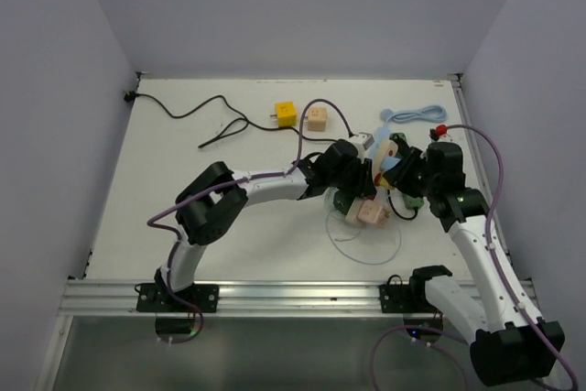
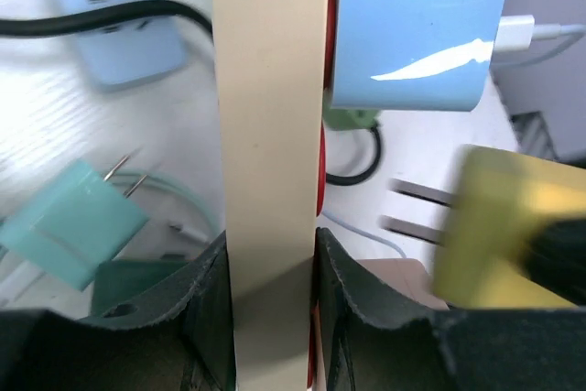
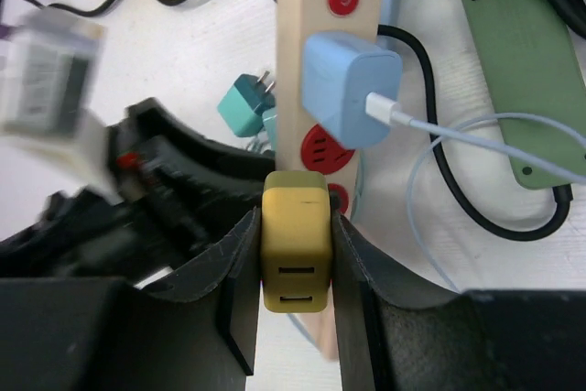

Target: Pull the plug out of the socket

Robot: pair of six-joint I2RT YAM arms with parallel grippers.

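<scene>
The left gripper (image 2: 272, 258) was closed narrowly across the socket (image 3: 311, 6), a long cream power strip with red outlets, its two dark fingers (image 2: 206, 290) pressed against the strip's opposite sides. The strip was held up between the two arms near the table's (image 1: 183, 217) right side. The right gripper (image 3: 295, 224) clamped an olive-yellow plug (image 3: 295, 254) between its fingers, its two slots facing the camera. In the left wrist view this plug looked blurred, with both metal prongs (image 2: 417, 210) bare and just clear of the strip's face. A light blue charger (image 3: 348, 89) with a white cable (image 3: 458, 139) sat plugged into the strip further along. A teal plug (image 3: 243, 103) and a green strip (image 3: 517, 52) lay on the table below.
</scene>
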